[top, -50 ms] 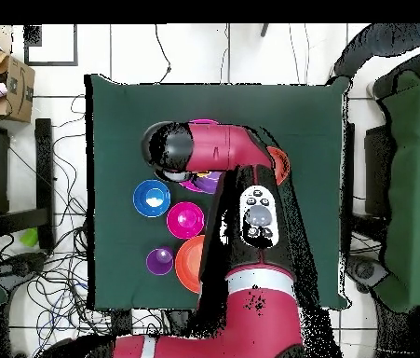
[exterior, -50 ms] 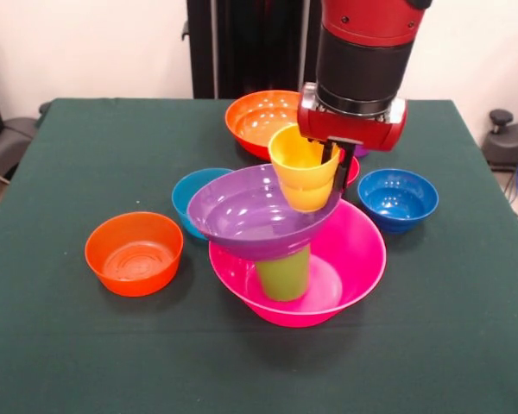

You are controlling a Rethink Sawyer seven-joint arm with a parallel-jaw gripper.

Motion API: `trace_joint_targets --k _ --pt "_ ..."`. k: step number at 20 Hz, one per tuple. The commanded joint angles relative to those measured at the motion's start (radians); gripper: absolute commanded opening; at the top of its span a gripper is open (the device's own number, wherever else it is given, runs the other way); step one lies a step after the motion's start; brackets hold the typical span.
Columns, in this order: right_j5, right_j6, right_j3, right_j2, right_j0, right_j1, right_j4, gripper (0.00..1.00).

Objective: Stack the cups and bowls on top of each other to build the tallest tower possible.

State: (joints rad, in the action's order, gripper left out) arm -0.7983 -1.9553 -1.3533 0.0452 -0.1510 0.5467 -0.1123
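1. Nearest on the dark green cloth-covered table (exterior, -50 ms: 60,362): big glossy pink plastic bowl (exterior, -50 ms: 358,259), base of the tower (exterior, -50 ms: 285,228), with a small orange plastic bowl (exterior, -50 ms: 134,253) standing apart to its left.
2. Inside the pink bowl, a lime green plastic cup (exterior, -50 ms: 283,274), carrying a big purple plastic bowl (exterior, -50 ms: 242,211) that sits tilted, its raised edge towards the arm.
3. At the purple bowl's far rim, a yellow plastic cup (exterior, -50 ms: 300,172), mouth up and leaning, pinched by its wall between the black fingers of the red and black gripper (exterior, -50 ms: 334,162).
4. Behind the purple bowl, partly hidden, a light blue plastic bowl (exterior, -50 ms: 190,191); off to the right, a dark blue plastic bowl (exterior, -50 ms: 397,198), standing alone.
5. Further back, a big orange plastic bowl (exterior, -50 ms: 259,121), and a sliver of red bowl (exterior, -50 ms: 353,171) beside the gripper.
6. In the overhead view, a purple plastic cup (top, -50 ms: 160,261) near the big orange bowl.
7. Beyond the table: white wall (exterior, -50 ms: 95,43), white tiled floor (top, -50 ms: 64,56) with loose cables, a cardboard box (top, -50 ms: 13,89).
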Motion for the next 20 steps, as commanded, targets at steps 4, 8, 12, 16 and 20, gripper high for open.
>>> trace_joint_targets --k 4,8,12,16,20 --pt "-0.06 -0.16 0.121 -0.007 0.053 -0.026 0.014 0.0" --pt "-0.059 -0.178 0.141 -0.025 0.076 -0.044 0.021 0.0" --pt "-0.055 -0.187 0.151 -0.04 0.092 -0.058 0.035 0.0" --pt "-0.033 -0.207 0.155 -0.055 0.112 -0.077 0.049 0.0" --pt "-0.012 -0.218 0.161 -0.076 0.133 -0.095 0.063 0.0"
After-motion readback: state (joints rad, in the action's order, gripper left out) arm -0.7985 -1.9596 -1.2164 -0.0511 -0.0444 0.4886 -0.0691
